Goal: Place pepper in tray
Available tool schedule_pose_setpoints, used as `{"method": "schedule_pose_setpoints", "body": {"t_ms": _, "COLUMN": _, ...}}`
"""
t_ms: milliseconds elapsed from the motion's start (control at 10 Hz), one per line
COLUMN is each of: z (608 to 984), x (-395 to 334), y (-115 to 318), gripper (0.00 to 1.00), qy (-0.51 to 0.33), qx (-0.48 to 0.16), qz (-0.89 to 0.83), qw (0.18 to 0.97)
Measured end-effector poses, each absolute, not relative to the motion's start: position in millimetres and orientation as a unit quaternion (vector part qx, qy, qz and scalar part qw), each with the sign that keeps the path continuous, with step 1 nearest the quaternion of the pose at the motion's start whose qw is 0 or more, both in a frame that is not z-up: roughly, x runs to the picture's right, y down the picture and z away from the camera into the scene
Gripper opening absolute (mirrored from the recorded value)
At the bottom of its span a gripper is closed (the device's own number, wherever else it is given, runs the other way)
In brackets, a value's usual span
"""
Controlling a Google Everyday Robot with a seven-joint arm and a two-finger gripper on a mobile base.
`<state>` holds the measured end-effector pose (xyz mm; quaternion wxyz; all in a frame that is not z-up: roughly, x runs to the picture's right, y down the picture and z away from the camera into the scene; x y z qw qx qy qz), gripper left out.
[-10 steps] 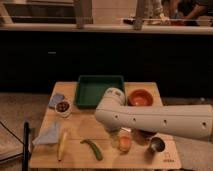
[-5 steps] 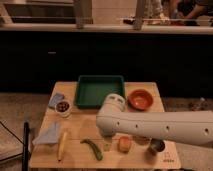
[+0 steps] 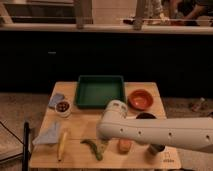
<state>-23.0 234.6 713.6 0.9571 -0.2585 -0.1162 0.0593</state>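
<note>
Wooden table (image 3: 75, 116) | arm (image 3: 165, 134) reaches across from right | hand (image 3: 103, 144) just beside pepper (image 3: 94, 148) | grip: cannot tell

The table (image 3: 85, 127) is matt pale wood. The tray (image 3: 100, 91) looks smooth plastic, the arm (image 3: 165, 132) glossy white plastic; its gripper (image 3: 103, 144) hangs by the smooth-skinned pepper (image 3: 93, 148).

The robot arm (image 3: 150, 131) has come lower in the picture and nearer to the front edge of the table (image 3: 77, 156) than it was one second ago. The gripper (image 3: 103, 144), which is under the arm's rounded end, has gone down with it. It is now just beside the pepper (image 3: 93, 148).
</note>
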Motion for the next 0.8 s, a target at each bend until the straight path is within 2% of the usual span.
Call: {"method": "schedule_pose_setpoints", "body": {"t_ms": 800, "z": 751.9, "x": -43.0, "y": 260.2, "gripper": 0.80, "qy": -0.144, "qx": -0.298, "qz": 0.177, "qw": 0.927}}
